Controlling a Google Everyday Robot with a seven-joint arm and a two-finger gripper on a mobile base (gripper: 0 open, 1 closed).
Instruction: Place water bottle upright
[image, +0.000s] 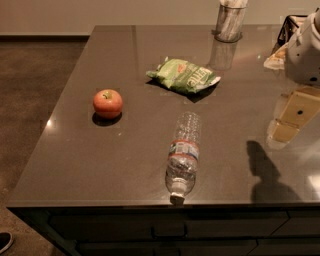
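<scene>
— Where does the water bottle (183, 152) lie?

— On its side on the dark worktop (75, 160), right of the middle and close to the front edge. Its white cap (177, 198) points at that edge and nearly reaches it, while its base points toward the back. A blue, white and red label band wraps its middle.

— And the gripper?

— The gripper (292, 120) hangs over the right edge of the worktop, well apart from the bottle. It is open. The arm's white housing (305, 50) rises above it, toward the back right corner. A dark shadow (265, 172) falls on the surface between the gripper and the front edge.

— What else is on the surface?

— A red apple (107, 103) stands toward the left edge. A green snack bag (183, 75) lies flat behind the bottle, toward the back. A tall grey cylindrical container (230, 21) stands upright at the back edge, right of centre, and its reflection shows in the glossy top.
</scene>
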